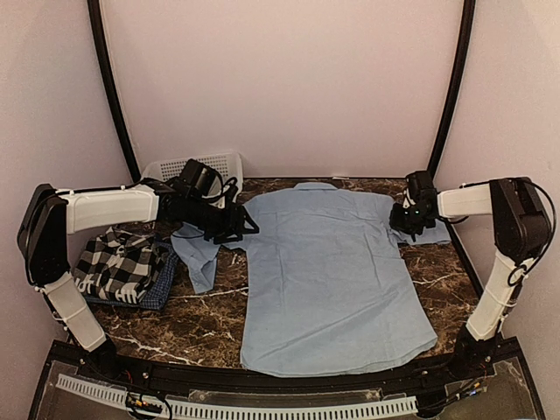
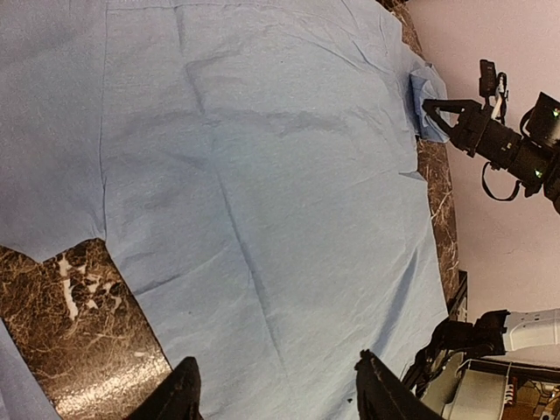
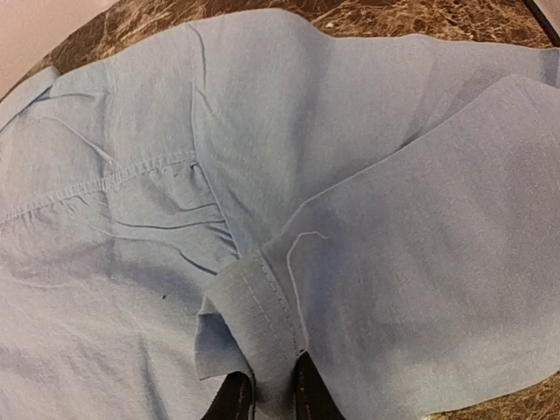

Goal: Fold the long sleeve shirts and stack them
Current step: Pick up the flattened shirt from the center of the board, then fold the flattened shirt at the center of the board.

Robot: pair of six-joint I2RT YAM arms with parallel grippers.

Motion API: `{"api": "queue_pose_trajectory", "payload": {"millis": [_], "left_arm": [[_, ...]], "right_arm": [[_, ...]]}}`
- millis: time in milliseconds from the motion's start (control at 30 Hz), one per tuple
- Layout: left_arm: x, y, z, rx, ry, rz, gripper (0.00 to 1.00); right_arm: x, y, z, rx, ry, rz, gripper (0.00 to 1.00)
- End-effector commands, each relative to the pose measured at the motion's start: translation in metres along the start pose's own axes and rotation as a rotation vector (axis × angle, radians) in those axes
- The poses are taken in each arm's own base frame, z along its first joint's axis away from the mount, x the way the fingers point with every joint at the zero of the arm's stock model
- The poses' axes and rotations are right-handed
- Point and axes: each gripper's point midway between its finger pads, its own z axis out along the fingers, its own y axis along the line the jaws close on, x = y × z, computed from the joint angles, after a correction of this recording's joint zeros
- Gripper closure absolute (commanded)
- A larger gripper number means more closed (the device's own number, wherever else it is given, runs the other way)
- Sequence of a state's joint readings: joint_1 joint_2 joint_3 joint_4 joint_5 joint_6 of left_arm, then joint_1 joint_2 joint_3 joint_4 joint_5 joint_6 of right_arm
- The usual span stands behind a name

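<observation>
While the checked shirt (image 1: 118, 262) sits folded at frame left, light blue shirt (image 1: 332, 271) lies flat, unfolded — right tool (image 3: 265, 398) clamped on its cuff (image 3: 254, 306), left tool (image 2: 276, 385) apart.

Plain light blue shirt (image 1: 332, 271) fills centre frame. At left, a black-and-white checked shirt (image 1: 118, 262) and a dark blue fine-checked shirt (image 1: 164, 287). The table (image 1: 201, 324) is dark brown marble, white-veined. White lattice basket (image 1: 223, 162), upper left.
</observation>
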State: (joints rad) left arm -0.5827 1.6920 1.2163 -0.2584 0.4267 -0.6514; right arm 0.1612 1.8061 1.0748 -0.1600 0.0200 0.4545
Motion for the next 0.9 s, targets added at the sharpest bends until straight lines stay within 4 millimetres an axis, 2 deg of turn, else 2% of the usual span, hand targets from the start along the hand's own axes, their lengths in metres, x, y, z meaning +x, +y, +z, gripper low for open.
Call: {"api": "queue_pose_trajectory", "payload": {"millis": [0,133,200,300,400,533,700,867], "left_arm": [[0.004,0.0,-0.002,-0.004,-0.001,-0.002,0.41],[0.005,-0.001,-0.001,0.008,0.002,-0.009,0.41],[0.005,-0.003,-0.001,0.021,0.003,-0.019,0.41],[0.005,-0.007,0.0,0.051,0.004,-0.029,0.41],[0.005,-0.015,0.002,0.097,0.003,-0.042,0.41],[0.008,-0.027,0.007,0.159,0.009,-0.059,0.39],[0.013,-0.04,0.022,0.222,0.028,-0.068,0.36],[0.016,-0.054,0.036,0.273,0.026,-0.055,0.34]], "right_arm": [[-0.021,-0.001,-0.014,-0.021,-0.061,0.015,0.88],[-0.027,0.001,-0.019,-0.03,-0.072,0.006,1.0],[-0.029,0.012,-0.026,-0.086,-0.073,-0.008,1.0],[-0.032,0.036,-0.042,-0.194,-0.087,-0.026,1.0],[-0.025,0.072,-0.06,-0.31,-0.089,-0.074,1.0],[0.001,0.13,-0.078,-0.461,-0.048,-0.136,1.0],[0.048,0.206,-0.096,-0.68,0.048,-0.177,1.0],[0.088,0.258,-0.107,-0.841,0.133,-0.165,1.0]]}}
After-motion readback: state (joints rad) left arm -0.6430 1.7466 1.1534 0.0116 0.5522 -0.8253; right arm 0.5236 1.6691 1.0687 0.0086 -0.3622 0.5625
